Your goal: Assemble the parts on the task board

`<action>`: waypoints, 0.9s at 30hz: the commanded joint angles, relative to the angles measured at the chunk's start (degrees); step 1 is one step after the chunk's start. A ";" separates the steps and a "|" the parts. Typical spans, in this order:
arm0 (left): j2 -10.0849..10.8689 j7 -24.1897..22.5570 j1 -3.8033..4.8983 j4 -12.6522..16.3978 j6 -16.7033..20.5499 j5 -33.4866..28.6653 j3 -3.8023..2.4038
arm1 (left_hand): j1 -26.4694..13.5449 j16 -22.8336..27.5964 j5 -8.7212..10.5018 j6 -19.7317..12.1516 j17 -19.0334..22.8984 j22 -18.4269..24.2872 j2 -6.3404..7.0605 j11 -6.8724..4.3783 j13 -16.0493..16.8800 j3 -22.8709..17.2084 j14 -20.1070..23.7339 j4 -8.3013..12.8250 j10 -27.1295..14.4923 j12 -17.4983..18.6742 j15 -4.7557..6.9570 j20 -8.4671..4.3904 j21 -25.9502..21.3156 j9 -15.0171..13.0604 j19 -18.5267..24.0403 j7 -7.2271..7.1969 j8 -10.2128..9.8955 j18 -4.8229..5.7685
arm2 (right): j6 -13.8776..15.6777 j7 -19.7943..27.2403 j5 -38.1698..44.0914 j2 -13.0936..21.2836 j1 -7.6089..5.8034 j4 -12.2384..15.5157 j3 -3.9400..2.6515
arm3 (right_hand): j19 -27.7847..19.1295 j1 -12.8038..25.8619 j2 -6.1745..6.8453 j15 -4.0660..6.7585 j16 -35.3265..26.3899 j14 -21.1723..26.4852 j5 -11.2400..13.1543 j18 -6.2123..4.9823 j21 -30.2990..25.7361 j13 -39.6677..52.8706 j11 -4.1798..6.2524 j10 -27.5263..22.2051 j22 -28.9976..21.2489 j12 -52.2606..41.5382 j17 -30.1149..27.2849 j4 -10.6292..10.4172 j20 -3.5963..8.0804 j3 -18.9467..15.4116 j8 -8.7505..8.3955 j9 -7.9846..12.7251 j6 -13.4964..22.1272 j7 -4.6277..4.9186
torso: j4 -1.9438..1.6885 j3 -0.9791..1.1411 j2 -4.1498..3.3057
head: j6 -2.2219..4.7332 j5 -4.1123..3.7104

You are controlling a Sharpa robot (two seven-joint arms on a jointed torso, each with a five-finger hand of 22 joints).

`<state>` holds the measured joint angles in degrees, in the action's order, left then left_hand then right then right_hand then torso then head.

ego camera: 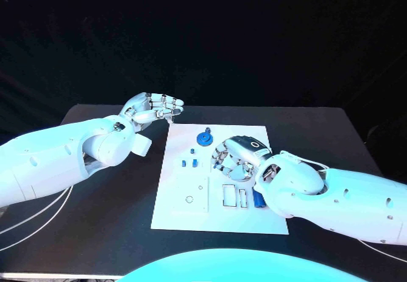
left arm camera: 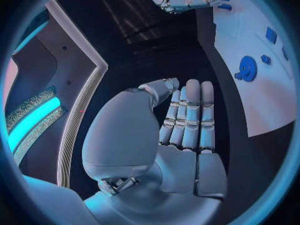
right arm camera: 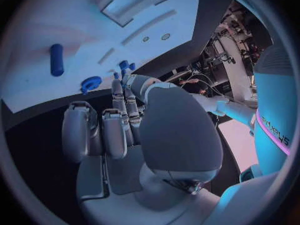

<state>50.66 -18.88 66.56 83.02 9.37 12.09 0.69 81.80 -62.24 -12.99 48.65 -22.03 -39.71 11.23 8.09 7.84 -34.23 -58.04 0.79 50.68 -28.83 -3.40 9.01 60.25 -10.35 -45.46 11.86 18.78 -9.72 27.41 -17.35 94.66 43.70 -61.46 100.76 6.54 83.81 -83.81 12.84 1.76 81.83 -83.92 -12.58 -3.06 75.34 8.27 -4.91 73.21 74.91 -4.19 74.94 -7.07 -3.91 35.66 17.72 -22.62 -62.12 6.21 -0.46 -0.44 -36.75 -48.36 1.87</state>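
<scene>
The white task board (ego camera: pixel 191 205) is laid flat in the middle of the black bench (ego camera: pixel 110 235), its long side running away from the robot. A blue gear-like part (ego camera: pixel 204 139) is seated near its far edge, small blue parts (ego camera: pixel 192 159) are set just nearer than it, and a blue cylinder (ego camera: pixel 257 200) is lain close to the board's right edge, beside rectangular recesses (ego camera: pixel 230 195).

The right robot hand (ego camera: pixel 234 157) is held over the board's right half, fingers curled inward above the surface; whether anything is pinched cannot be told. The left robot hand (ego camera: pixel 153 108) is kept off the board, over bare bench near the board's far left corner, its fingers straight and pressed together, nothing held.

The bench is backed by dark cloth (ego camera: pixel 254 53).
</scene>
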 commanded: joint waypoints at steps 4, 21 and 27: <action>-0.36 -0.62 0.05 0.69 -0.46 -0.75 -0.05 | -0.14 0.23 -0.21 -0.07 0.08 0.06 -0.64 0.18 -0.05 0.18 0.36 0.00 -0.40 -0.28 -0.22 -0.04 -0.28 0.05 0.28 0.19 0.35 -0.87 | -2.07 1.56 1.49 -2.64 1.82 -1.40 0.33 | 2.28 0.31 -0.47 0.26 -0.32 -3.59 -0.24 0.29 -0.19 0.04 2.48 2.77 9.37 0.05 2.28 0.40 0.27 0.32 0.14 -0.09 -0.32 0.19 | -0.11 -0.09 -0.04 | -0.51 1.36; -0.60 -0.44 0.06 1.26 -0.61 -0.77 -0.04 | -0.16 0.25 -0.21 -0.07 0.10 0.07 -0.64 0.18 -0.06 0.20 0.36 0.03 -0.43 -0.30 -0.22 -0.03 -0.29 0.05 0.29 0.18 0.36 -0.87 | -4.18 0.48 2.64 -6.23 3.52 -3.83 0.80 | 2.30 0.53 -0.49 0.21 -0.34 -3.58 -0.27 0.31 -0.12 -0.03 2.41 2.73 9.42 0.20 2.24 0.50 0.24 0.48 0.08 -0.16 -0.22 0.30 | 0.08 0.11 -0.10 | -1.50 2.86; -0.59 -0.33 0.06 1.27 -0.72 -0.77 -0.04 | -0.22 0.30 -0.22 -0.04 0.15 0.10 -0.66 0.19 -0.08 0.26 0.35 0.06 -0.48 -0.36 -0.23 -0.01 -0.33 0.06 0.31 0.18 0.41 -0.87 | -5.03 0.24 3.46 -6.72 3.85 -4.24 0.97 | 2.28 0.67 -0.49 0.19 -0.37 -3.57 -0.21 0.29 -0.20 -0.05 2.38 2.73 9.40 0.25 2.19 0.53 0.22 0.51 0.07 -0.19 -0.19 0.33 | 0.08 0.11 -0.14 | -1.64 3.00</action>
<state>50.19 -18.84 66.58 84.10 9.36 11.73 0.70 81.57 -62.24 -12.99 48.65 -21.94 -39.71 11.00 8.30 7.84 -34.23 -58.04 0.79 50.47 -28.80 -3.40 9.01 60.25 -10.36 -45.46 11.86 18.99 -9.72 24.15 -16.99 96.61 37.08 -57.74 96.55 7.48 83.81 -83.24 12.95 1.74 81.83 -83.93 -12.49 -3.06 75.34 8.25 -4.91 73.21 74.95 -3.97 74.92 -6.68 -3.91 36.05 17.60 -22.73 -62.24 6.33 -0.37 -0.31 -36.87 -49.94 4.81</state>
